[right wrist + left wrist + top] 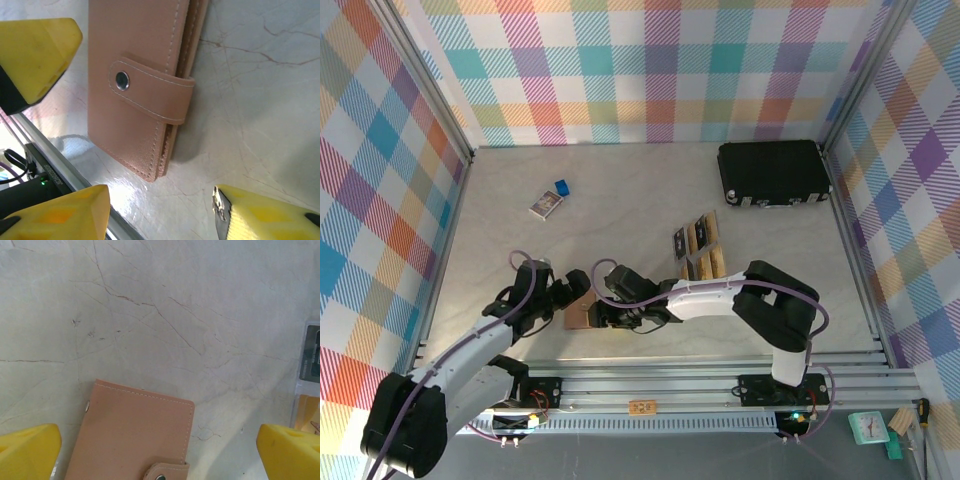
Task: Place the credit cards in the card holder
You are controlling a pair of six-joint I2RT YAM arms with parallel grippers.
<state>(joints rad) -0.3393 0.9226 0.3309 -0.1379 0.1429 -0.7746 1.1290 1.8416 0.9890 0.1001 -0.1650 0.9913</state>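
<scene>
Lying closed: stitched leathery card holder (140,100).

Card holder (582,314): you had it flat on the table (620,190), near the front edge.
Grippers: left gripper (160,452) sat just left of it, right gripper (601,316) just right.
Cards (698,248): behind it, to your right.
Case (772,172): back right corner.
Box (546,204): back left, blue object (561,187) just behind it.

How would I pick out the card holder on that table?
Look at the pale marble-look table, close to its near edge, left of centre. The card holder lies flat there: a tan-pink stitched wallet. Unlike the dark and gold cards farther back, it is folded shut by a snap strap.
</scene>
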